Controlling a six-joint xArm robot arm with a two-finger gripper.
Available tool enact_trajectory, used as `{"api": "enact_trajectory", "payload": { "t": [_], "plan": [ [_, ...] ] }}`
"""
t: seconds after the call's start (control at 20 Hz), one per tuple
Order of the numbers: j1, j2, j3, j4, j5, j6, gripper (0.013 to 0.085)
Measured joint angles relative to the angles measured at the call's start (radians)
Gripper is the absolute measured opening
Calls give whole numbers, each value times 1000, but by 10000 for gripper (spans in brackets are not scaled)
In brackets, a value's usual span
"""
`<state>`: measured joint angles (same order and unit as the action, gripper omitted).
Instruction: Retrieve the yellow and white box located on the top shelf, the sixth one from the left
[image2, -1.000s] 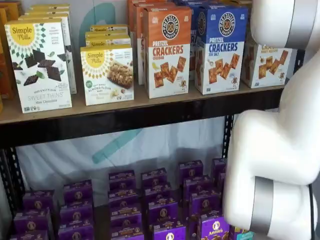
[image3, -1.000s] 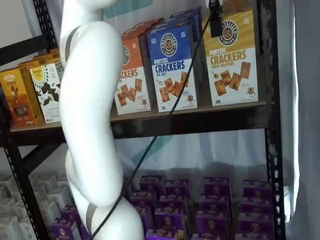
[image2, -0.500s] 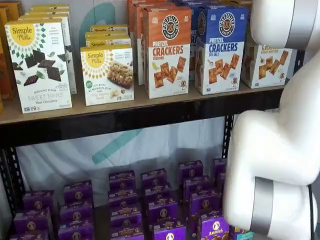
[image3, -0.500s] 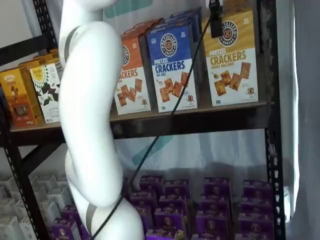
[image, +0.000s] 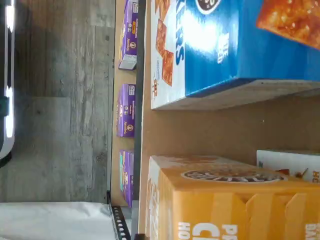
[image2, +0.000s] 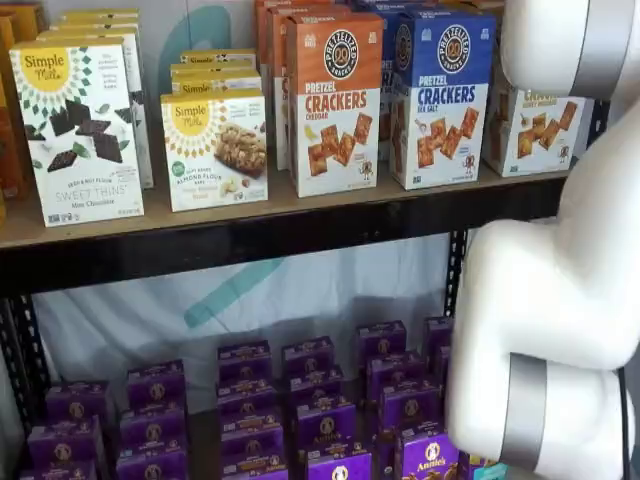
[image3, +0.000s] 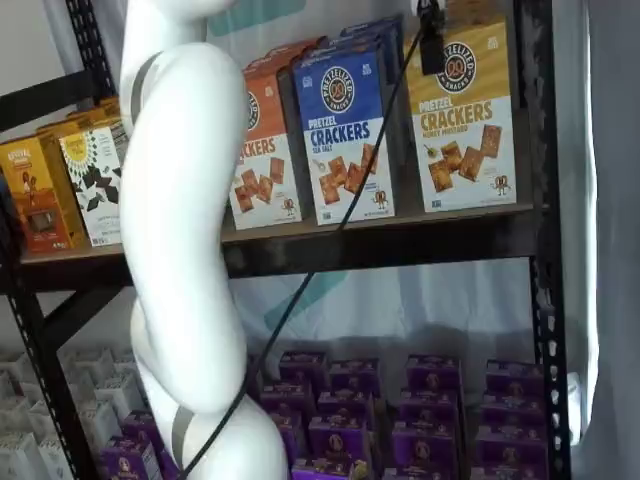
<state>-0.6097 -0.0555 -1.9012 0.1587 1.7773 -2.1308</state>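
Note:
The yellow and white box stands at the right end of the top shelf. In a shelf view my white arm covers its upper part. The wrist view shows its yellow top from close by. My gripper hangs from the view's top edge with a cable beside it. One black finger lies on the box's upper front; the other finger is hidden behind the box. The box has not moved, and the fingers are not closed on it.
A blue Pretzel Crackers box stands right beside the yellow one, then an orange one. White Simple Mills boxes stand further left. My white arm hangs in front of the shelves. Purple boxes fill the lower shelf.
The yellow and white box still stands at its place on the shelf. The arm has barely moved.

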Motion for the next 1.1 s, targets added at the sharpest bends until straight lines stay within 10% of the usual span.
{"api": "enact_trajectory", "payload": {
  "t": [1.1],
  "plan": [
    [-5,3,-12,6,11,-2,610]
  ]
}}
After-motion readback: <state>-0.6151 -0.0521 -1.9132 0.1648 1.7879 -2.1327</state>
